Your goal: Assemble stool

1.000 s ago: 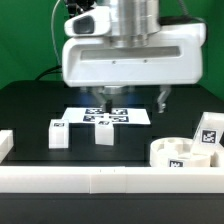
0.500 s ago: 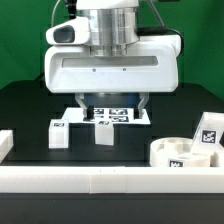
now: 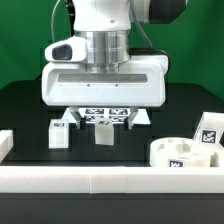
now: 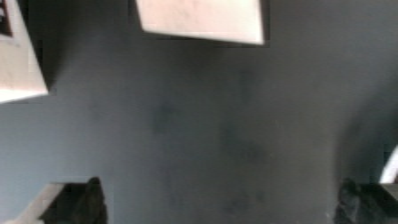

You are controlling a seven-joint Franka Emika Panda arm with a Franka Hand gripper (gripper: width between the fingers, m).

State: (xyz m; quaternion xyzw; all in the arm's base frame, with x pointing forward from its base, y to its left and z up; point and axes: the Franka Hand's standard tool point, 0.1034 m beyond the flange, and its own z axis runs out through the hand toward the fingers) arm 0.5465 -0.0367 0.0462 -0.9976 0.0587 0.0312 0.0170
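Gripper (image 3: 105,115) on the white arm hangs low over the marker board (image 3: 105,118), a thin flat white strip with printed tags lying on the black surface (image 3: 30,105). The jaws are spread wide with nothing between them. The wrist view shows only bare dark surface between the fingertips (image 4: 71,200) (no part is close enough to grip).

Stool parts, each placed from the marker board:
- Near leg (image 3: 103,136): short blocky white plastic piece, just on the camera side of the board, roughly under the midline of the jaws.
- Outer leg (image 3: 58,133): same kind, camera side, off toward the exterior view's left, with a tag on top.
- Seat (image 3: 178,152): round shallow white plastic disc, well off toward the exterior view's right, close against the long white border rail (image 3: 100,180).
- Tilted leg (image 3: 209,130): tagged white block standing in the seat, at its right side.

Deciding relation: the near leg is closest to the jaws, lying toward the camera from them and lower. Reaching it looks like a short shift that way, then a descent. Its long axis cannot be read (too blocky and small). Only the tilted leg appears joined to the seat.
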